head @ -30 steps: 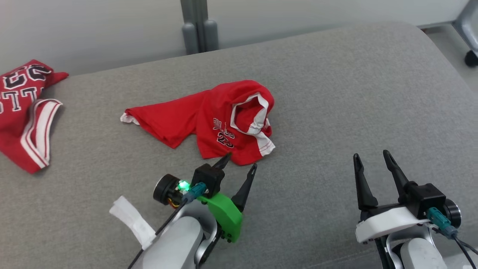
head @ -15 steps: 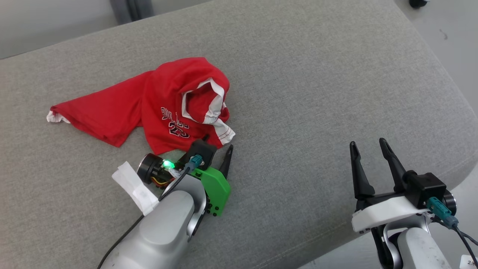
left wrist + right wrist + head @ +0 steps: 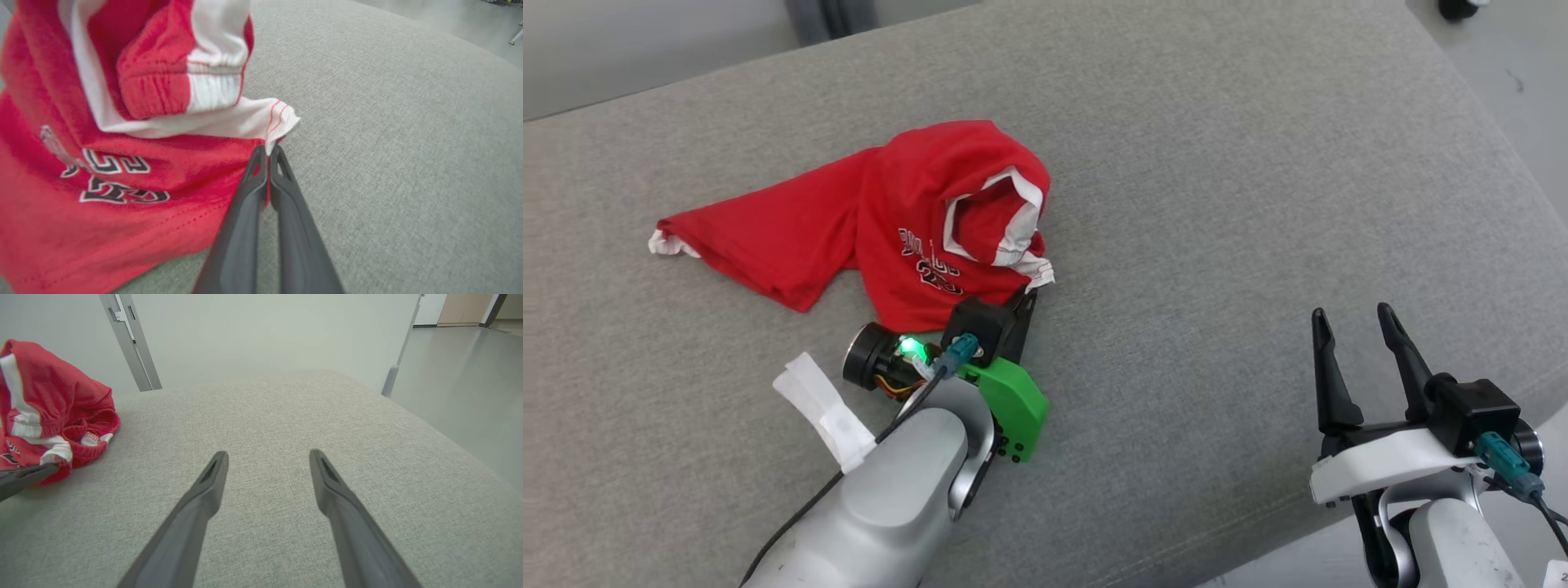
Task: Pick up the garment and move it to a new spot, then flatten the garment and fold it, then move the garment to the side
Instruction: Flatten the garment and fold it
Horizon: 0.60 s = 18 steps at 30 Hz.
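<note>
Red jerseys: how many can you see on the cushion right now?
1. The red jersey lies crumpled on the grey cushion, its near white-trimmed corner pinched in the left gripper. Others may lie out of frame.

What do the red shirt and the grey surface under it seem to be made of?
The red shirt looks like soft, matte knitted fabric, perhaps cotton or a blend: it crumples in loose folds, and its white trim is ribbed. The grey surface looks like woven upholstery cloth over padding: a fine speckled weave shows, and its edges are rounded. The fibres cannot be told.
</note>
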### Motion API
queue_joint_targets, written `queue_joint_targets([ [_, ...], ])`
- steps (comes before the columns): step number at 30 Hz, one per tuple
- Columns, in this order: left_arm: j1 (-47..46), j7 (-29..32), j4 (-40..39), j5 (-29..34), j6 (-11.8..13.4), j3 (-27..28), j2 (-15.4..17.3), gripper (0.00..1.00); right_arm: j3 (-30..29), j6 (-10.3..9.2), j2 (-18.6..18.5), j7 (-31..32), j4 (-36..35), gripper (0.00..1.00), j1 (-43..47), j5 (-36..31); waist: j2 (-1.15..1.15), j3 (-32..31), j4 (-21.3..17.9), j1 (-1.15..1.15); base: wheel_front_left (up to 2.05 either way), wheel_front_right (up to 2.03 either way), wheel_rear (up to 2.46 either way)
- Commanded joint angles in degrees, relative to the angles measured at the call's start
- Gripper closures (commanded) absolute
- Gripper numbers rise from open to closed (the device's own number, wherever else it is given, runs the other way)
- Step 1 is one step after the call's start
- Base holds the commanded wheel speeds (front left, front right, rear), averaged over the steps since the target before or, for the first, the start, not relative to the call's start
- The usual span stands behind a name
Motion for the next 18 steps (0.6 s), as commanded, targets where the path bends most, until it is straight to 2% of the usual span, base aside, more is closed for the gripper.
queue_joint_targets([
  [1,0.3,-0.51,-0.65,0.66,0.93,-0.72,0.33,1.0,-0.32,-0.02,-0.08,-0.18,0.1,0.0,0.81,-0.35,0.0,-2.95,3.67,0.0,0.0,0.0,0.0],
  [5,0.44,-1.1,-3.88,1.54,2.19,-0.14,0.66,1.0,-0.67,-0.02,-0.12,-0.18,0.3,0.0,1.15,-0.67,0.0,-5.02,6.17,0.0,0.0,0.0,0.0],
  [8,1.59,-1.22,-8.36,2.92,3.28,0.59,2.8,1.0,-1.14,-0.02,-0.11,-0.18,0.65,0.0,1.81,-0.74,0.0,-6.86,7.81,0.0,0.0,0.0,0.0],
  [13,6.04,-1.18,-18.31,2.78,5.98,4.02,7.85,1.0,-1.86,-0.02,-0.12,-0.18,1.27,0.0,3.39,-0.99,0.0,-9.58,9.39,0.0,0.0,0.0,0.0],
  [18,12.92,-1.14,-26.76,0.11,9.41,8.25,13.31,1.0,-3.44,-0.02,-0.11,-0.18,1.49,0.0,4.96,-1.5,0.0,-11.39,10.07,0.0,0.0,0.0,0.0],
])
